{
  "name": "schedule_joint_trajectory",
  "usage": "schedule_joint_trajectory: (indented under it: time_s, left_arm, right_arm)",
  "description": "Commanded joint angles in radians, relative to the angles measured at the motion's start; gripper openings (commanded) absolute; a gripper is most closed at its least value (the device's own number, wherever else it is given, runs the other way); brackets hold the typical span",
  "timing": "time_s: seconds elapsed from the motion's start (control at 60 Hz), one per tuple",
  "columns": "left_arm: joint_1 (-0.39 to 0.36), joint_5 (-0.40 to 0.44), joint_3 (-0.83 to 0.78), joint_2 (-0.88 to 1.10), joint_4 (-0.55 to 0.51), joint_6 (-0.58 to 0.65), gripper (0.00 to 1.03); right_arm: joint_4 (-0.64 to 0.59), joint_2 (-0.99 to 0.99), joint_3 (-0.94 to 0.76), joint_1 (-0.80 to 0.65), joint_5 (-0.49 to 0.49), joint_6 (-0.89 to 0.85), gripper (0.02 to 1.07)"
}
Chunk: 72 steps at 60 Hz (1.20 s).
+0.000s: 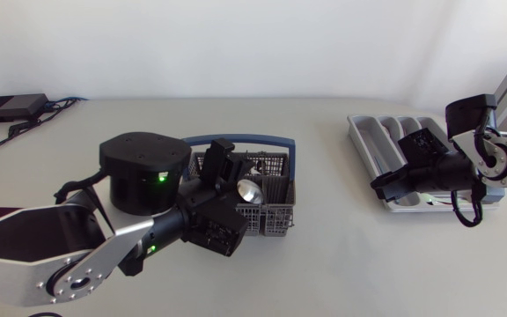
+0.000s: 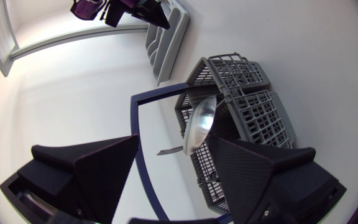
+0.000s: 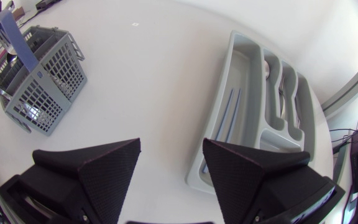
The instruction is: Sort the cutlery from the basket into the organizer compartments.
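Head view. Found bare table [image 1: 324,251] across centre and lower right of frame, between basket [image 1: 275,220] and organizer [image 1: 359,132]: free passage there. Upper centre likewise free. Noted blue handle [image 1: 236,139] arching over basket, barring entry along upper side. Upright spoon [image 1: 250,190] filling its middle. Basket's left half taken by left gripper [image 1: 227,172], fingers apart. Lower left of frame blocked by left arm [image 1: 77,255]. Organizer's lower end covered by right gripper [image 1: 384,187], fingers apart; upper compartments reachable from above. Black box [image 1: 9,107] and cables [image 1: 60,103] at upper left.
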Motion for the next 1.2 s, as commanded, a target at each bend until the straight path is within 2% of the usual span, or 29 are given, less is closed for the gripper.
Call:
schedule_joint_trajectory:
  time_s: [0.0,0.083,0.183,0.4,0.833,0.983,1.183]
  left_arm:
    - [-0.005,0.005,-0.026,0.017,0.017,0.049,0.58]
    - [-0.017,0.008,-0.031,0.019,0.015,0.057,0.5]
    - [-0.033,0.019,-0.034,0.017,0.013,0.059,0.46]
    - [-0.068,0.019,-0.066,0.014,0.013,0.085,0.23]
    - [-0.082,-0.001,-0.026,0.043,-0.028,0.095,0.2]
    - [-0.08,0.001,-0.011,0.052,-0.033,0.103,0.12]
    - [-0.071,0.001,-0.003,0.048,-0.011,0.105,0.18]
  right_arm:
    - [0.008,-0.003,-0.033,0.006,-0.002,-0.009,0.75]
    - [0.01,-0.003,-0.036,0.006,-0.002,-0.012,0.75]
    - [0.01,-0.004,-0.037,0.006,-0.002,-0.012,0.75]
    - [0.014,-0.006,-0.045,0.002,-0.002,-0.017,0.75]
    - [0.016,-0.01,-0.06,-0.012,-0.013,-0.027,0.75]
    - [0.019,-0.009,-0.062,-0.015,-0.016,-0.029,0.75]
    - [0.024,-0.006,-0.063,-0.017,-0.016,-0.033,0.75]
